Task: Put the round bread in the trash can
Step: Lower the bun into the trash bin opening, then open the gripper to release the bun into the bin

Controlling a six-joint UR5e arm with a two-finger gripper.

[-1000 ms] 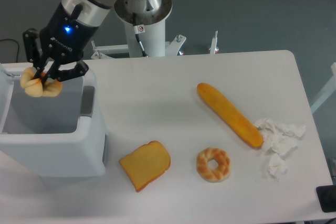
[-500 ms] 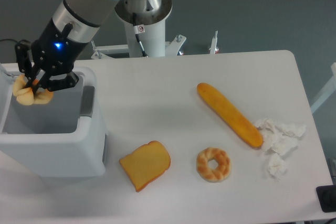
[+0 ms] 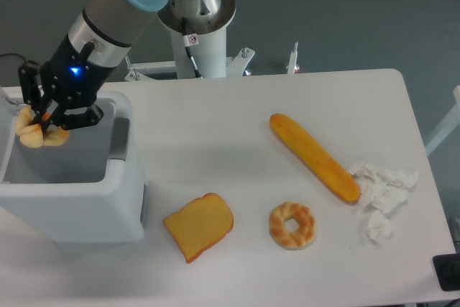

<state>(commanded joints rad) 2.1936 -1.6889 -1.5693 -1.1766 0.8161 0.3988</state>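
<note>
Over the far-left part of the trash can, the gripper is pinching the round bread, fingers clamped on the bun from above. Bread is hanging above the bin's grey interior, near its left wall, not touching the bottom as far as the view shows. Arm is reaching in from the upper right, blue light glowing on the wrist. Bin is sitting at the left end of the white table. On the tabletop, a toast slice is lying just right of the bin, a twisted ring bread is sitting beside it, a long baguette is lying diagonally further right, its lower end next to crumpled white paper.
</note>
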